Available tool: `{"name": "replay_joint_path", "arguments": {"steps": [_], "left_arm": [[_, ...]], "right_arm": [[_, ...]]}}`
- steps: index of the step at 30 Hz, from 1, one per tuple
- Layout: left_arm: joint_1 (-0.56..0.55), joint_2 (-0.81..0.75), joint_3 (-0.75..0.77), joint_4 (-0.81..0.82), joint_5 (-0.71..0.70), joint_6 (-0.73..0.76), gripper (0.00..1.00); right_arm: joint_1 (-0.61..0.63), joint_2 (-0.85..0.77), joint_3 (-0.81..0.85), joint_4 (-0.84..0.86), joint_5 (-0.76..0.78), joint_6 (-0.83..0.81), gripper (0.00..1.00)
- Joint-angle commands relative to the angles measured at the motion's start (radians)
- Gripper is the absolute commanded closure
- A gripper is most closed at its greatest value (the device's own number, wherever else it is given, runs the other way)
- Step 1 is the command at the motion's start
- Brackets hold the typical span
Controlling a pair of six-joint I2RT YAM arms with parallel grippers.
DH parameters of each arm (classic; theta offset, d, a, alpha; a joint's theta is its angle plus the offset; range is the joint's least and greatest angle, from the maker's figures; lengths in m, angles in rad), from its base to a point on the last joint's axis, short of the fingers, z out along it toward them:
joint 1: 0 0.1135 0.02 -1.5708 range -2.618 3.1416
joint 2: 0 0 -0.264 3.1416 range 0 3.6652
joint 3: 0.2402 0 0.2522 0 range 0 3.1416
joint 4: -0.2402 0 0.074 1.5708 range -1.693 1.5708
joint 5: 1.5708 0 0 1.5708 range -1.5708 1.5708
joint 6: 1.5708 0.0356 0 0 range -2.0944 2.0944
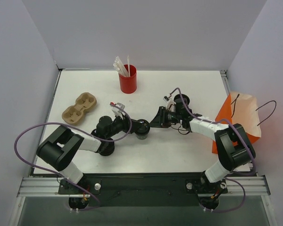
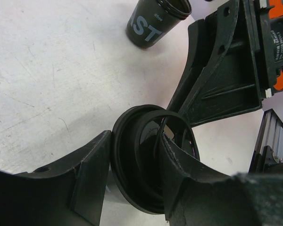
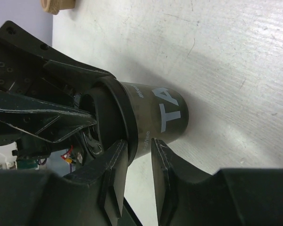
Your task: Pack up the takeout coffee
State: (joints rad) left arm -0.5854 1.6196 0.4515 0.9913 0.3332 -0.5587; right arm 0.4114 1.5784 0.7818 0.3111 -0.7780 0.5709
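From above, my left gripper (image 1: 140, 126) reaches to mid-table and is pressed onto the cup (image 1: 142, 135), with my right gripper (image 1: 155, 121) nosed in just beside it from the other side. A second cup (image 1: 182, 100) stands near my right wrist, the orange bag (image 1: 243, 113) waits at the right edge, and the carrier (image 1: 79, 108) and the red cup (image 1: 128, 81) of straws sit well apart, farther back. In my left wrist view the fingers (image 2: 92, 179) clamp either side of the round black lid (image 2: 132, 160), and I look at it on a slant. The second cup shows large white letters "AST", with a smaller word above them that is too small to read. In my right wrist view the held cup reads "TA" in big white letters, and some fine print by the collar is illegible. My right jaws stand close together with the lid's rim between the tips, but I cannot tell whether they truly nip it or only rest there. I judge the step in hand to be seating the lid. To do it well I should keep the left hold steady and no tighter than needed, so the wall does not buckle. The right should press the rim down evenly, and the lid should sit flush all round before the cup goes toward the bag.
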Motion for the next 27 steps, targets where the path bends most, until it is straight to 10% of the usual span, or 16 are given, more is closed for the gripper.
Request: {"name": "replay_joint_path", "arguments": {"steps": [1, 15, 27], "left_arm": [[-0.022, 0.118, -0.099, -0.214, -0.022, 0.045, 0.48], [-0.022, 0.209, -0.152, -0.085, -0.043, 0.022, 0.5], [-0.022, 0.206, -0.168, -0.079, -0.049, 0.029, 0.5]], "right_arm": [[0.038, 0.063, -0.11, 0.078, -0.001, 0.053, 0.74], [0.041, 0.219, -0.401, 0.629, 0.077, 0.296, 0.88], [0.228, -0.06, -0.273, -0.02, 0.551, 0.072, 0.84]]}}
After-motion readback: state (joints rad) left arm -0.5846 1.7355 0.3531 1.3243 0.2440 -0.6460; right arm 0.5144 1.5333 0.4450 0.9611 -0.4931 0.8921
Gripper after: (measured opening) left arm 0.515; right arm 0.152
